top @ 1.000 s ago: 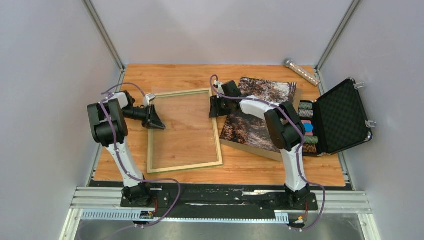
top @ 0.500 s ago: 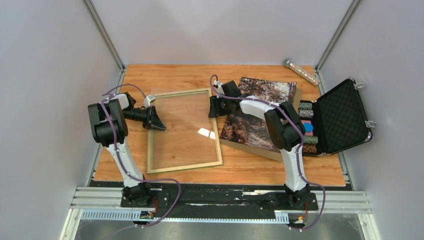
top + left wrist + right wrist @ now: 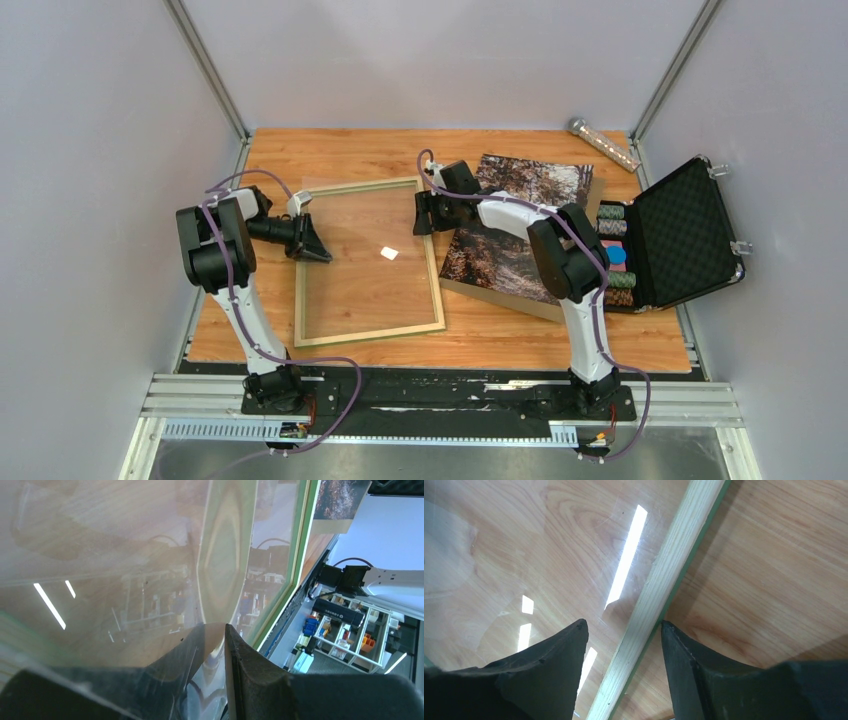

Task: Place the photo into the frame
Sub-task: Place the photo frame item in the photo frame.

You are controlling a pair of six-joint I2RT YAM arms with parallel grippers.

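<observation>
The frame [image 3: 370, 334] lies on the table with its pale wood back up and a clear pane in it. My left gripper [image 3: 315, 245] is at the frame's left side, shut on the clear pane. In the left wrist view one finger of the left gripper [image 3: 215, 627] shows through the pane, and the green rail [image 3: 300, 555] lies beyond. My right gripper [image 3: 425, 215] is open astride the frame's right rail [image 3: 664, 580]; its fingertips [image 3: 623, 625] stand apart on either side. The photo [image 3: 515, 225] lies face up to the right.
The photo rests on a brown backing board [image 3: 500, 297]. An open black case [image 3: 690, 235] with poker chips [image 3: 612, 225] stands at the right edge. A clear tube [image 3: 603, 143] lies at the back right corner. Grey walls close in the table.
A bright glint appeared on the pane and shifted up and left across it. My right gripper opened wider over the rail. The left gripper has barely moved.
</observation>
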